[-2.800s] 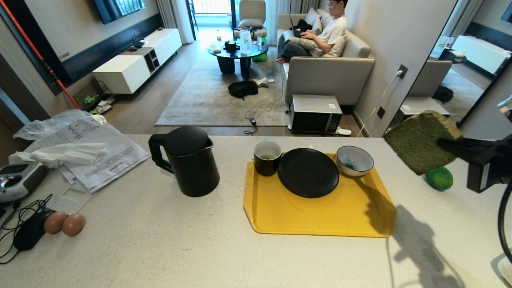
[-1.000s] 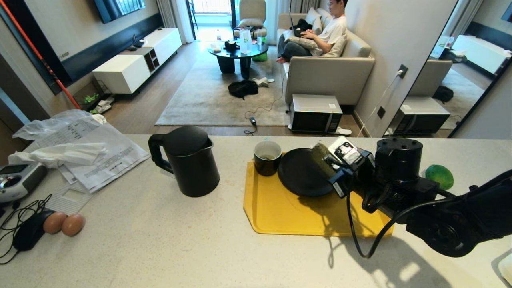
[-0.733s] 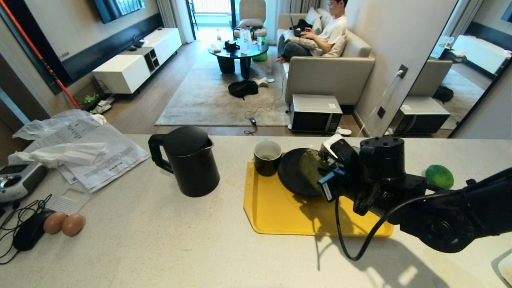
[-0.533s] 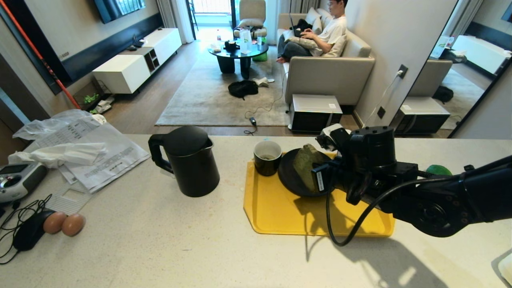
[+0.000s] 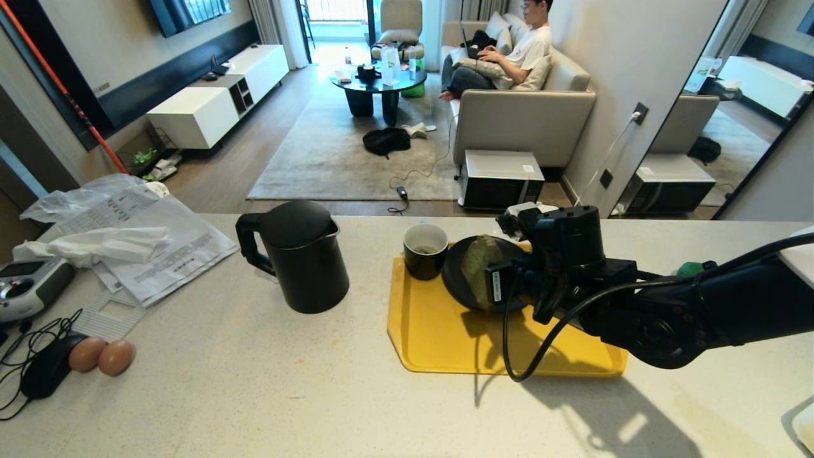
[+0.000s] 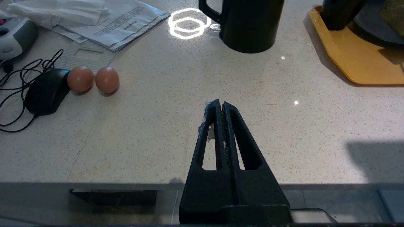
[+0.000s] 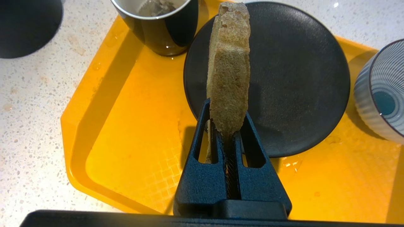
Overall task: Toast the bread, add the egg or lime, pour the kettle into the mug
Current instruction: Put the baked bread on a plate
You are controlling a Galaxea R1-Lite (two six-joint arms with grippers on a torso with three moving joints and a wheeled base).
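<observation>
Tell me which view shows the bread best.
Right wrist view: the bread stands edge-on, pinched in the right gripper over the plate. The head view shows its face, partly hidden by the arm. The left wrist view catches only a corner.

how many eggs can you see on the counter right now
2: the brown eggs lie touching side by side at the counter's near left, next to the black mouse. The right arm hides no more by the tray.

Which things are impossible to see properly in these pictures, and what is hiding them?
- Lime, head view: only a sliver shows behind the right arm.
- Striped bowl, right wrist view: cut by the picture's edge; in the head view the arm hides it.
- Whether the bread touches the black plate: cannot tell.
</observation>
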